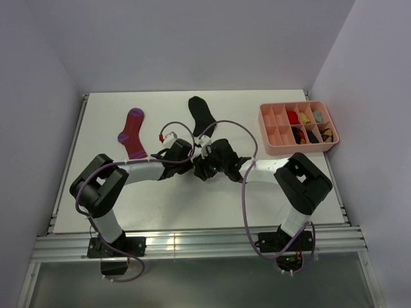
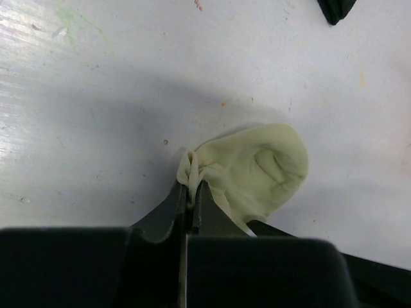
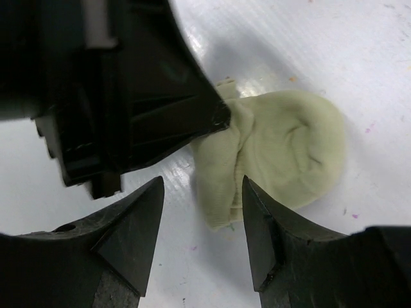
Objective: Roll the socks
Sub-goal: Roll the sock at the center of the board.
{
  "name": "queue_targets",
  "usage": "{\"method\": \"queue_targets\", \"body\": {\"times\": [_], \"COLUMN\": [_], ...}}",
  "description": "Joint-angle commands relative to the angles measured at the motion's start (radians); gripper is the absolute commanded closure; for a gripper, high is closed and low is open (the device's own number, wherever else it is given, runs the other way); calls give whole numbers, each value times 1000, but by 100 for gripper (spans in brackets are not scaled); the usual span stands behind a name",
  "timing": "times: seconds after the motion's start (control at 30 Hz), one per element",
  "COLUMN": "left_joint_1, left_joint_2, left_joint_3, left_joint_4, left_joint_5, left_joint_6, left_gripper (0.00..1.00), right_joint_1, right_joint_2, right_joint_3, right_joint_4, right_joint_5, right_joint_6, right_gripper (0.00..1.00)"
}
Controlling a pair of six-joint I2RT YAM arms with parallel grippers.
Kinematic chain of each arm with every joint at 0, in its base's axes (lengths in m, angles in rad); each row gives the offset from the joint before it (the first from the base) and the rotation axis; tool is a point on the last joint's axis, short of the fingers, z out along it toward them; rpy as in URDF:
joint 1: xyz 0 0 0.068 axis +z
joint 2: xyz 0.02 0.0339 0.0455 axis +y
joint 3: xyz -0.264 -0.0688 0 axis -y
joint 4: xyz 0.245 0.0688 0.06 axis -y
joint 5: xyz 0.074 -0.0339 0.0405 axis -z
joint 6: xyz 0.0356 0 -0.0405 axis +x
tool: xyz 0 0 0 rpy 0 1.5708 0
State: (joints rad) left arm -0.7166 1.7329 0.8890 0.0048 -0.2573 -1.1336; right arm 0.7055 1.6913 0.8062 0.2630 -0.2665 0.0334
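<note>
You're part-way through rolling the cream sock, which lies mid-worktop with your left hand clamped on its bunched edge and your right hand apart and empty beside it; next, probably, take the loose fold with the right.

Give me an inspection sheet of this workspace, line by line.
Surface: white tabletop, faint scuffs and specks.
Job's things: small cream fabric sock bunched at centre; black ankle sock flat at far middle; long magenta sock with purple patches flat at far left.
Clutter: pink plastic compartment tray at far right, small items inside.
Grippers: left gripper shut on the cream sock's edge; right gripper open beside it.
Cables: purple cables looping over both arms.
Surroundings: plain pale walls on three sides; metal rail at near edge.
</note>
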Motion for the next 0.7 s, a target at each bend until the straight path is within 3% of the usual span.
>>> {"method": "queue_targets", "body": {"times": [0.0,0.3,0.67], "left_joint_1": [6,11,25], "left_joint_2": [16,20,28], "left_joint_3": [28,37,16], "left_joint_4": [-51,-52,-17], "left_joint_5": [33,69,108], "left_joint_6": [35,44,18], "left_gripper": [100,100,100], "right_joint_1": [41,121,149], "right_joint_2": [-25,11,-25], "right_joint_3": [-42,-55,-108], "right_joint_4": [115,185,240], "right_joint_5": [136,265,199], "right_joint_6": [-128,-210,-207], "right_gripper": [41,47,51]}}
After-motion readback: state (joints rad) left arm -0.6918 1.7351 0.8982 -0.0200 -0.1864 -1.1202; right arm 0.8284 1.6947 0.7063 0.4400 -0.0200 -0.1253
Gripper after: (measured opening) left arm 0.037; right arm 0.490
